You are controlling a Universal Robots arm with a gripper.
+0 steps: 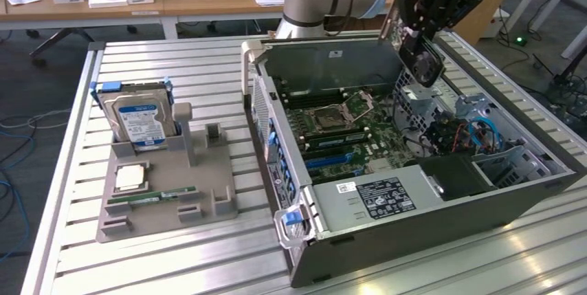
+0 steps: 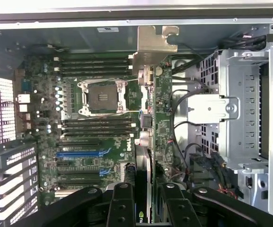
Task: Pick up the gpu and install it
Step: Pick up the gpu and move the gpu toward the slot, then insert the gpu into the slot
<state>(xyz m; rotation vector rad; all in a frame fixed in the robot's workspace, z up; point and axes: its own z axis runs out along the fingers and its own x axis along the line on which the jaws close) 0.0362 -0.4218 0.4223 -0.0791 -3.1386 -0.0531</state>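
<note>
My gripper (image 1: 418, 32) hangs over the far right part of the open computer case (image 1: 431, 205), shut on the gpu (image 1: 425, 65). The dark card is held on edge, above the case interior and clear of the board. In the wrist view the gpu (image 2: 146, 137) runs edge-on away from my gripper (image 2: 145, 205), its pale metal bracket (image 2: 153, 43) at the far end by the case wall. Both black fingers (image 2: 122, 203) press on the card's sides. Below lies the green motherboard (image 2: 89, 142) with its blue expansion slots (image 2: 82, 153) and CPU socket (image 2: 102, 97).
A grey parts tray (image 1: 161, 212) on the slatted table at the exterior view's left holds a silver hard drive (image 1: 137, 119), a CPU (image 1: 128, 178) and a green memory stick (image 1: 151, 195). A metal drive cage (image 2: 240, 109) and cables stand beside the held card.
</note>
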